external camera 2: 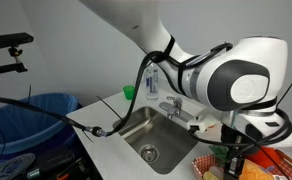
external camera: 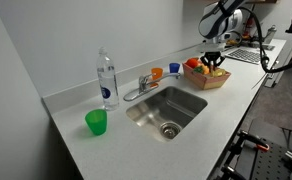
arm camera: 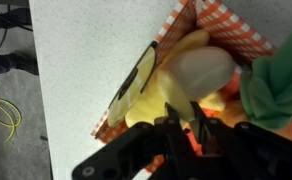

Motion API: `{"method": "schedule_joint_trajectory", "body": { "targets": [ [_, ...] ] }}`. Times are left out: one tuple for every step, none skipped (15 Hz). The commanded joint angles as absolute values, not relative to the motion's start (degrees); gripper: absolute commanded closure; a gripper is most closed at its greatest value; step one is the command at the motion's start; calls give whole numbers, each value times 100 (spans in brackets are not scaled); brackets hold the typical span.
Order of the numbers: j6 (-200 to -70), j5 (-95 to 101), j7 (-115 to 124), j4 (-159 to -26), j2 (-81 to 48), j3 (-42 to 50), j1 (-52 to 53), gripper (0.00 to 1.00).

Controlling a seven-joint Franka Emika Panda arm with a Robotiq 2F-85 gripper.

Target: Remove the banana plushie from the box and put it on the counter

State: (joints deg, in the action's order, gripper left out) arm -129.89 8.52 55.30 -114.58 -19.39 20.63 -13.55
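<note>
The gripper (external camera: 215, 60) hangs low over the box (external camera: 208, 81), its fingers pointing straight down into it. Judging from the task, this is the pick, and the vertical approach suits a box with low walls crowded with other toys.

In the wrist view the banana plushie (arm camera: 174, 82) lies directly ahead of the fingertips (arm camera: 172, 133), inside the box and leaning against the wall on the counter side. It has not been lifted out. The dark fingers are blurred and overlap the toy's lower end, and they are nearly closed, but it cannot be told whether they are already pinching the plush.

The plushie is pale yellow, soft and elongated, with a rounded, lighter end farthest from the gripper. It rests on an orange-and-white checked liner (arm camera: 236, 28). A green soft toy (arm camera: 281, 90) sits just to one side of the fingers, and an orange glow shows under them, probably one of the round toy fruits (external camera: 194, 65).

Being plush, the banana should squash and take a firm pinch, but the neighbours lie close enough that the fingers could catch them too.

Bare counter (arm camera: 71, 60) lies just beyond the box wall from the gripper, a likely place to set the plushie down. The sink (external camera: 136, 113) is farther off.
</note>
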Motion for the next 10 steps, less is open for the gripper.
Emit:
{"method": "schedule_joint_trajectory", "body": {
  "targets": [
    [-12775,480,5066,-11376,-1610,1949,-1425,100],
    [-12727,358,4959,-11337,-1558,1919,-1431,100],
    [-12678,238,4848,-11303,-1500,1891,-1434,100],
    [-12629,115,4734,-11267,-1451,1864,-1438,99],
    [-12573,4,4629,-11231,-1409,1844,-1440,99],
    [-12480,-128,4511,-11188,-1365,1818,-1449,99],
    [-12398,-241,4407,-11140,-1332,1798,-1453,99],
    [-12291,-369,4295,-11085,-1283,1771,-1459,99],
    [-12193,-476,4198,-11035,-1241,1749,-1461,99],
    [-12072,-595,4086,-10974,-1204,1726,-1465,99]
  ]
}}
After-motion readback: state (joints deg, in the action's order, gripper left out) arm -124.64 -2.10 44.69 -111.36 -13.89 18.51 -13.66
